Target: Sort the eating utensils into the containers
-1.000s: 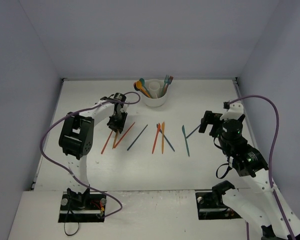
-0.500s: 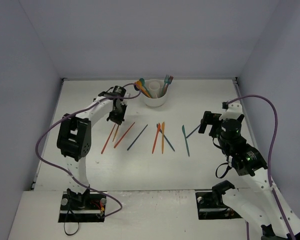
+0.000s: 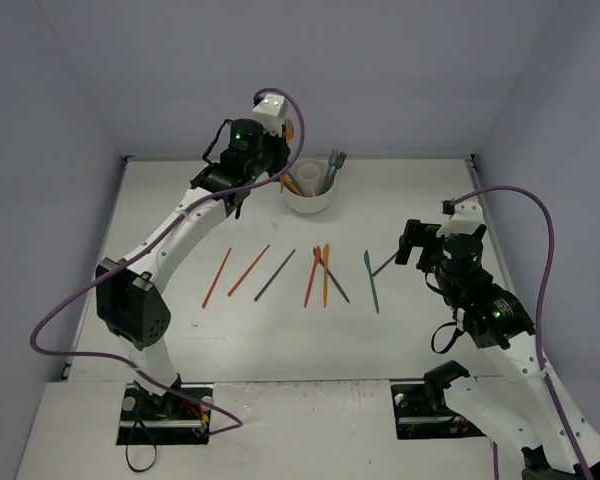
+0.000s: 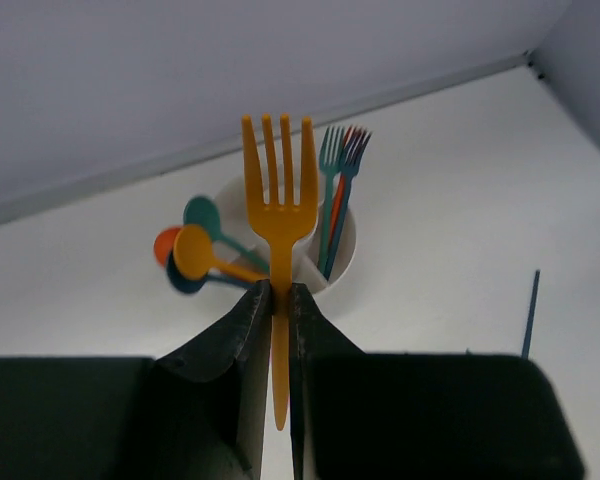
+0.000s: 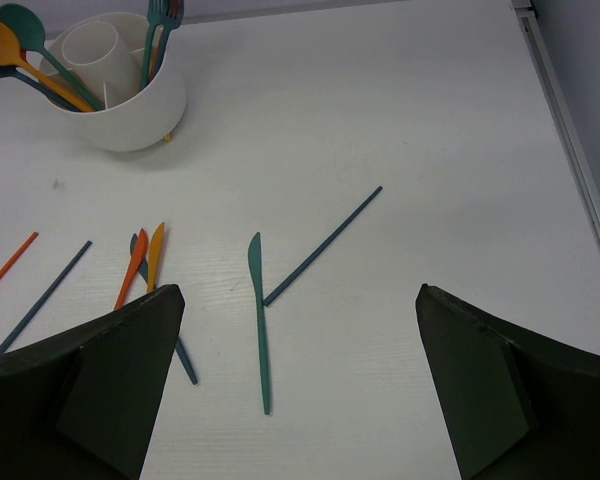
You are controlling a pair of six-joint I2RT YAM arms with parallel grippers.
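My left gripper (image 4: 276, 292) is shut on the handle of an orange fork (image 4: 278, 200), tines up. It is raised in the air left of the white divided cup (image 3: 310, 201), and the cup's rim (image 4: 348, 250) shows just behind the fork. The cup holds spoons (image 4: 195, 255) on its left and forks (image 4: 340, 160) on its right. Several utensils lie in a row on the table, among them a red-orange one (image 3: 217, 277), a dark blue one (image 3: 275, 274) and a teal knife (image 5: 259, 320). My right gripper (image 5: 298, 300) is open and empty above the teal knife.
A dark blue stick-like utensil (image 5: 323, 245) lies slanted beside the teal knife. Orange and blue knives (image 5: 145, 270) cross to its left. Grey walls enclose the table at the back and both sides. The table's right rim (image 5: 570, 140) is near.
My left arm has risen from the left end of the row, carrying the orange fork up and back-right towards the cup. The right arm has barely moved.
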